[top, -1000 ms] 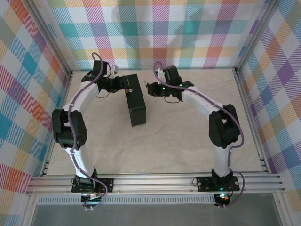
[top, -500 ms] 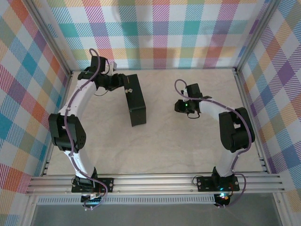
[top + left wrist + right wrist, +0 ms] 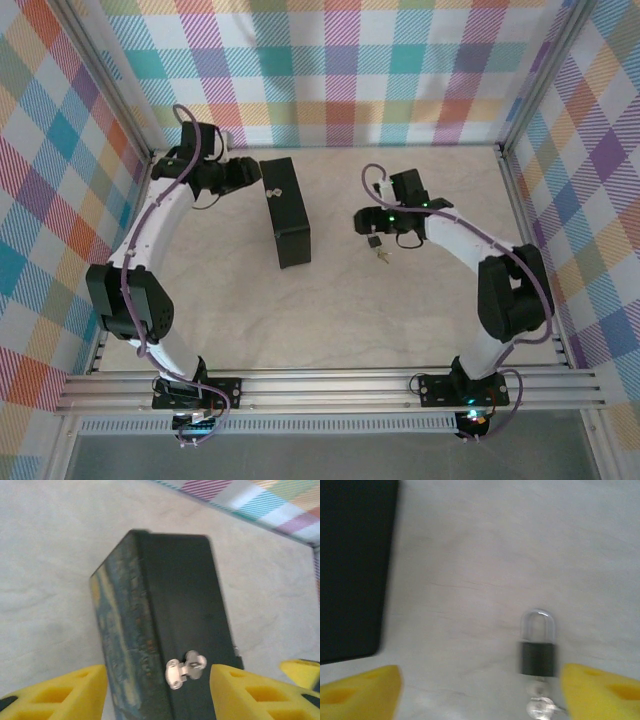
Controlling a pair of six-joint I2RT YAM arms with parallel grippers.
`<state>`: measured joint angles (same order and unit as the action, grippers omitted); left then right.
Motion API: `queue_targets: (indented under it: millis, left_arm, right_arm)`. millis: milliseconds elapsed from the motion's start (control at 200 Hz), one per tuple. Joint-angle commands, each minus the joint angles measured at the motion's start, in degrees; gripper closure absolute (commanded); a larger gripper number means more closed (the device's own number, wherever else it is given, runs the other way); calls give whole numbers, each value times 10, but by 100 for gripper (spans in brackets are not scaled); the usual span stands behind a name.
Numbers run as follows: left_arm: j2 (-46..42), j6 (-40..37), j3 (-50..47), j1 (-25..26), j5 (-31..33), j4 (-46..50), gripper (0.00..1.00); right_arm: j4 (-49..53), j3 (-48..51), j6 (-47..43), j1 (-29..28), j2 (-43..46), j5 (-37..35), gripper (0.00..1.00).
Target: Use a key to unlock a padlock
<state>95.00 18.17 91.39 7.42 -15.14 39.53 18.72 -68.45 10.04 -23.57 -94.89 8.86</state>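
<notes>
Two grippers work over the table (image 3: pixel 330 310). The largest object is the box (image 3: pixel 286 214), black-sided with a printed face, lying left of centre. The left gripper (image 3: pixel 157 680) sits at its far end, jaws partly apart and clamping nothing visible, its wrist camera looking onto the box's small silver hasp (image 3: pixel 185 668). The right gripper (image 3: pixel 480 680) hangs low over bare table to the right of the box, jaws wide, holding nothing. The padlock (image 3: pixel 538 652) lies flat between its fingers (image 3: pixel 602 687), off-centre toward the finger at the right of the wrist view, with the shackle (image 3: pixel 538 622) pointing away from the gripper. The key (image 3: pixel 540 707) lies at the body's near end, either touching or inserted; blur prevents telling which. The step is judged to be setting down the padlock.
</notes>
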Motion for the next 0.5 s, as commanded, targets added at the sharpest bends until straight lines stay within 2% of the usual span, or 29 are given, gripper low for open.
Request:
queue_targets:
  millis: [0,110,280,420,500]
  left_arm:
    - [-27,34,-53,-13,70,6,47]
    - [-62,56,-109,-14,99,-18,47]
    - [-98,88,-172,-17,156,-33,47]
    - [-105,102,-200,-18,193,-35,47]
    - [-107,104,-211,-18,195,-39,48]
  right_arm:
    - [-21,-16,5,-50,37,32,0]
    - [-22,-41,24,-100,44,12,0]
    - [-28,-80,65,-162,15,-63,0]
    - [-39,-119,89,-198,-23,-107,0]
    - [-28,-151,91,-212,-46,-115,0]
